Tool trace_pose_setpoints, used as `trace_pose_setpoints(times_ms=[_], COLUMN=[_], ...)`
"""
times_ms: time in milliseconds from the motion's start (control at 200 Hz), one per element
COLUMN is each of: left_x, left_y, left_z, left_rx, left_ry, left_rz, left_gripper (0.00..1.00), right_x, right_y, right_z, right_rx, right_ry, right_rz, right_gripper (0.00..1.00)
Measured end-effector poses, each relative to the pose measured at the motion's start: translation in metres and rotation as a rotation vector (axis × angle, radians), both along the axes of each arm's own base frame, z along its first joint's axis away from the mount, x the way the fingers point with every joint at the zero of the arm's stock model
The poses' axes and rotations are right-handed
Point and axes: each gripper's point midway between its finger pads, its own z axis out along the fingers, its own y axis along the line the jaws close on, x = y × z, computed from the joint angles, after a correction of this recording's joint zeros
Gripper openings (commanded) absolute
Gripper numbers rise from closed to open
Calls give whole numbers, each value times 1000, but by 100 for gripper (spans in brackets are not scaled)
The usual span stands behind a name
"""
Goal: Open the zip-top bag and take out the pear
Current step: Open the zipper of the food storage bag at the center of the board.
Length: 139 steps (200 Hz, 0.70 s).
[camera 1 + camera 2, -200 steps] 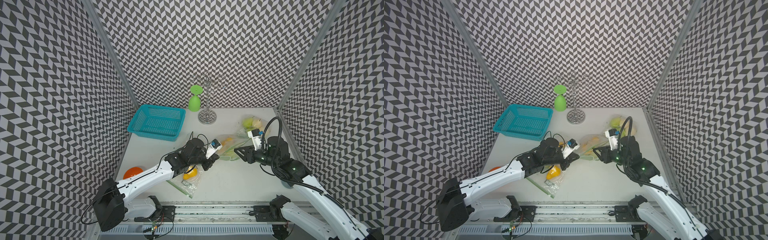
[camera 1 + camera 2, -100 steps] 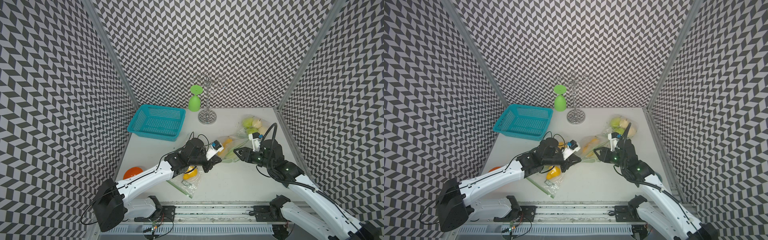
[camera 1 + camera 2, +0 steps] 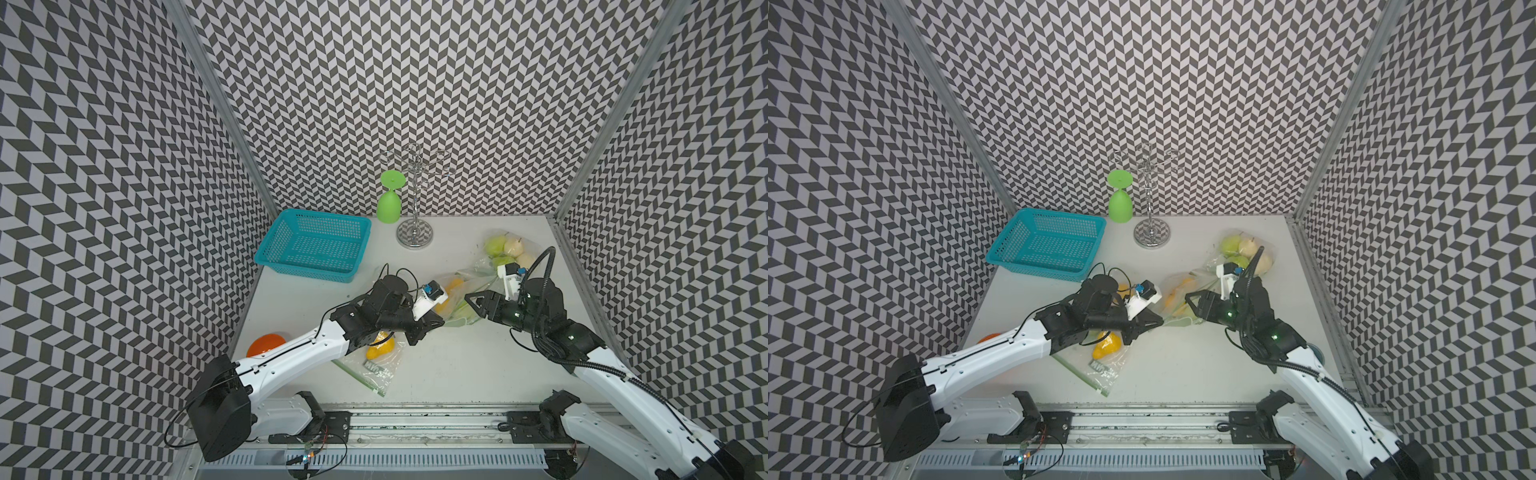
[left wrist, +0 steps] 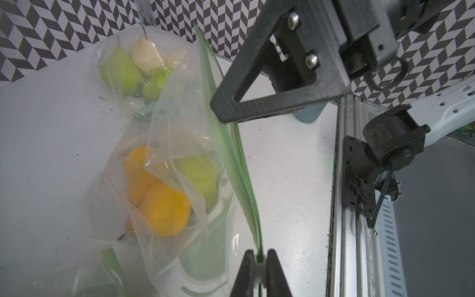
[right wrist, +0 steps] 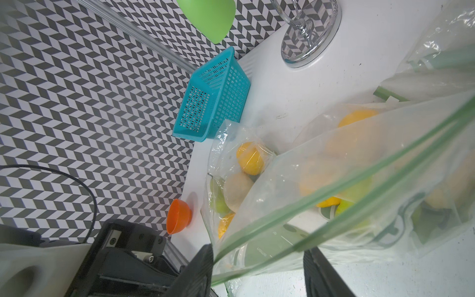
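The clear zip-top bag (image 3: 459,297) (image 3: 1177,301) lies mid-table between my two arms. Through its film I see a green pear (image 4: 198,174) beside two orange-yellow fruits (image 4: 164,210). My left gripper (image 4: 259,253) (image 3: 439,325) is shut on the end of the bag's green zip strip (image 4: 241,164). My right gripper (image 5: 258,254) (image 3: 473,305) faces it across the bag. Its jaws stand wide apart, and the two green zip strips (image 5: 359,159) run between them. One strip lies against a finger (image 5: 203,259).
A second bag of green and pale fruit (image 3: 505,249) lies at the back right. A third with a yellow fruit (image 3: 380,353) is under my left arm. A teal basket (image 3: 316,245), green glass (image 3: 389,203), metal stand (image 3: 414,237) and orange bowl (image 3: 266,345) stand around.
My right gripper's jaws have spread wider and it has dropped a little lower. The left gripper has kept its hold and barely moved.
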Motion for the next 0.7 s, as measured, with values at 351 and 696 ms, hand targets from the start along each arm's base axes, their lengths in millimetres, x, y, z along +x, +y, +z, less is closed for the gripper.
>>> trace_pose_setpoints(times_ms=[351, 696], left_x=[3, 11], left_y=[2, 8], left_z=[-1, 1], left_rx=[-4, -17], left_ry=[10, 21], left_rz=[0, 12], left_gripper=[1, 1], right_x=[8, -4], right_y=[-10, -17], right_z=[-10, 5], right_rx=[-4, 26], right_ry=[20, -15], right_rz=[-44, -50], right_gripper=[56, 58])
